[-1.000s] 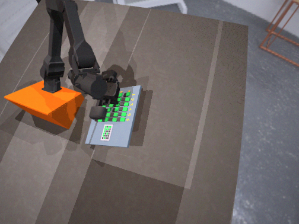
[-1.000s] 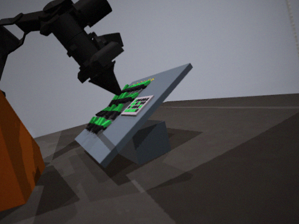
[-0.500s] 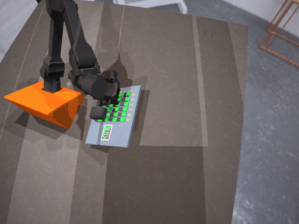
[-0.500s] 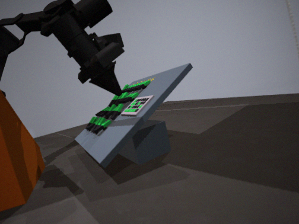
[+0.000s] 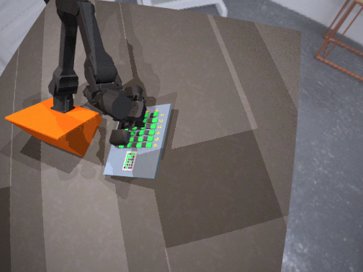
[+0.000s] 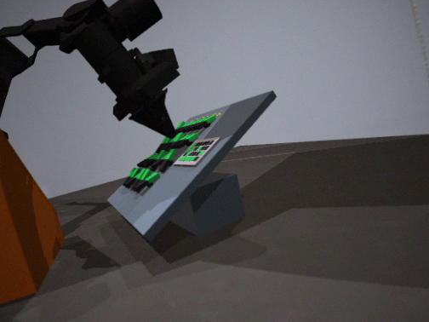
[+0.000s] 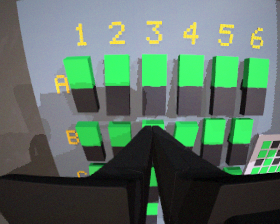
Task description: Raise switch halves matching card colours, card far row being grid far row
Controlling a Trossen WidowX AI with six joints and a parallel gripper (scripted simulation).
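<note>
The tilted blue-grey panel point(image 5: 144, 162) point(image 6: 248, 116) point(image 7: 42, 30) bears rows of green and dark rocker switches, with columns numbered 1 to 6. Row A, including switch A3 point(image 7: 154, 71), shows fully in the wrist view. My gripper point(image 6: 174, 136) point(image 7: 151, 132) is shut and empty. Its tips are at switch B3 point(image 7: 153, 122), covering its nearer half; whether they touch it I cannot tell. Row C and the rows nearer the arm are largely hidden behind the fingers. The small card point(image 5: 129, 161) point(image 6: 197, 152) point(image 7: 266, 154) lies right of the grid, cut off in the wrist view.
An orange block point(image 5: 47, 119) point(image 6: 25, 233) stands beside the panel at the arm's base. A blue-grey support point(image 6: 223, 204) holds the panel up from the table point(image 5: 216, 197). A white frame point(image 5: 176, 7) and a copper-coloured stand point(image 5: 342, 65) are beyond the table.
</note>
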